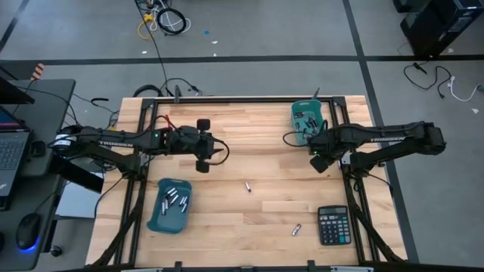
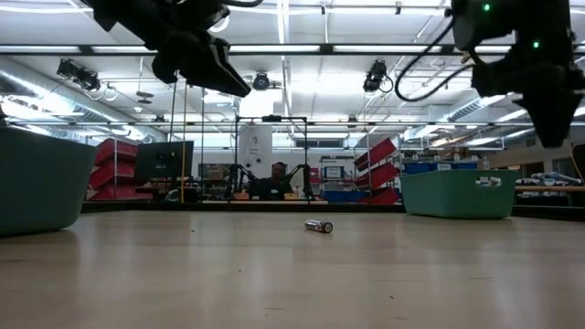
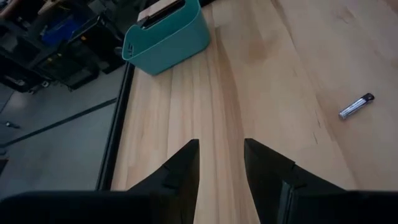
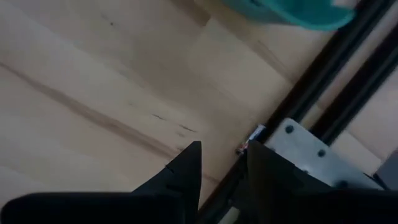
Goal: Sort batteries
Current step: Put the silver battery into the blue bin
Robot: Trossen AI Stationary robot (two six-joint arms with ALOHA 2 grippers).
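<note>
sitting between picks w/ left gripper (image 3: 221, 163) and right gripper (image 4: 222, 163) both open & empty, needing next to drop onto battery beside right rail, w/ another battery (image 1: 296, 229) near calculator (image 1: 333, 225).

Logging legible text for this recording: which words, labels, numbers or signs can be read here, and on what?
"TROSSEN": white lettering on the left arm and the right arm, barely legible.
Calculator keys: too small to read.
Label on the far bin: blurred.
Batteries: no readable print.

The batteries (image 1: 173, 201) in the near bin (image 1: 155, 221) are too small to count or sort by size.
</note>
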